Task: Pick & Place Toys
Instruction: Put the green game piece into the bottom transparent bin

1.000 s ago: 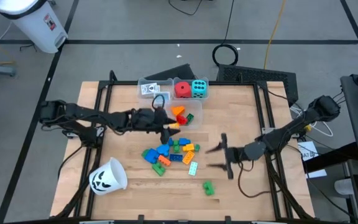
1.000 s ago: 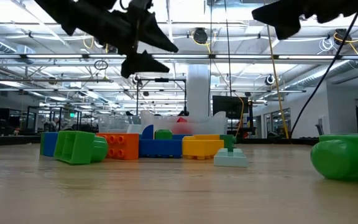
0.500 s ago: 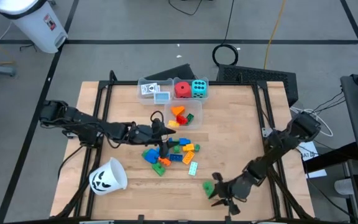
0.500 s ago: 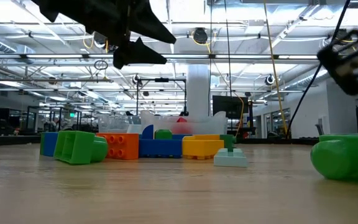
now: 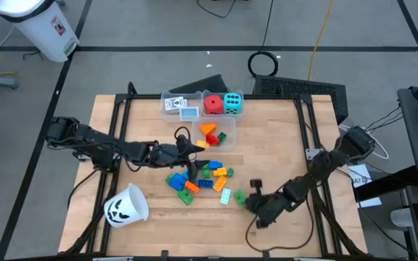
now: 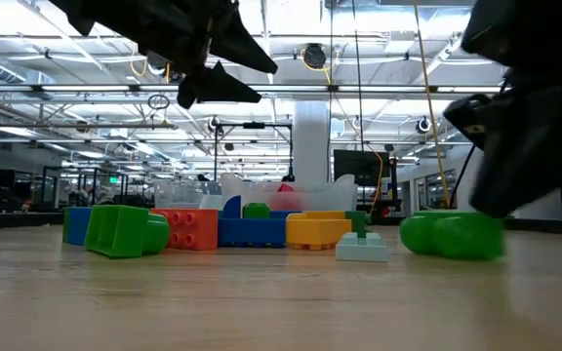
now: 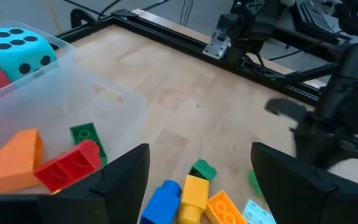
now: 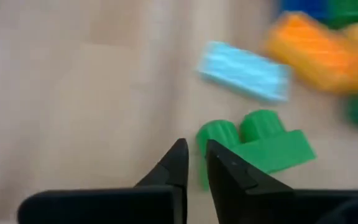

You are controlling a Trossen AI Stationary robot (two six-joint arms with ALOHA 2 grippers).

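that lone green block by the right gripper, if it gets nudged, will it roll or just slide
The green block probably slides more than rolls: a flat slab sits under its two round studs. It looks like stiff moulded plastic, likely light, so a nudge from the shut right gripper beside it could skid or spin it across the smooth wooden table.

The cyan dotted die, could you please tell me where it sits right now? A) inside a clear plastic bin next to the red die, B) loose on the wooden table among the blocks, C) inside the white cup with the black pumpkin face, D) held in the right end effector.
A: the high view shows the cyan dotted die inside the clear plastic bin, beside the red die.
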